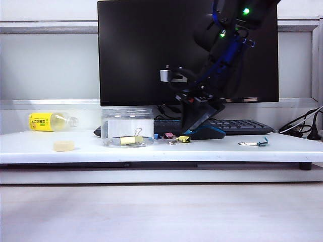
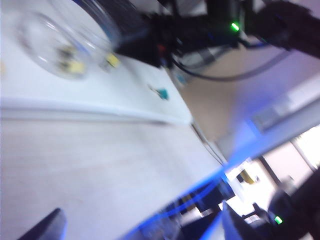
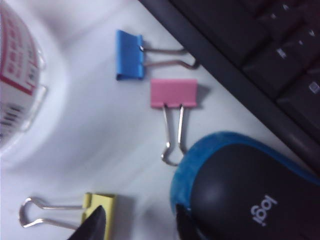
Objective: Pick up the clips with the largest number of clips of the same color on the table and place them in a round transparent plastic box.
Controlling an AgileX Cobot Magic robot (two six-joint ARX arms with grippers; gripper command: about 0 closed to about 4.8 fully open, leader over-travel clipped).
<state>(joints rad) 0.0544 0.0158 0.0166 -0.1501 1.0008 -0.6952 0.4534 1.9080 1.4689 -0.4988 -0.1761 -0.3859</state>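
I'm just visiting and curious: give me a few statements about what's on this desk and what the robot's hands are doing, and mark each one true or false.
1. One yellow clip already lies inside the round transparent plastic box. True.
2. The right gripper has lifted a yellow clip clear of the desk. False: its jaws stand apart over the yellow clip on the desk, which lies flat.
3. The pink clip sits between the blue clip and the mouse. True.
4. The left gripper is clamped on the bottle. False: it is open, far from the desk.
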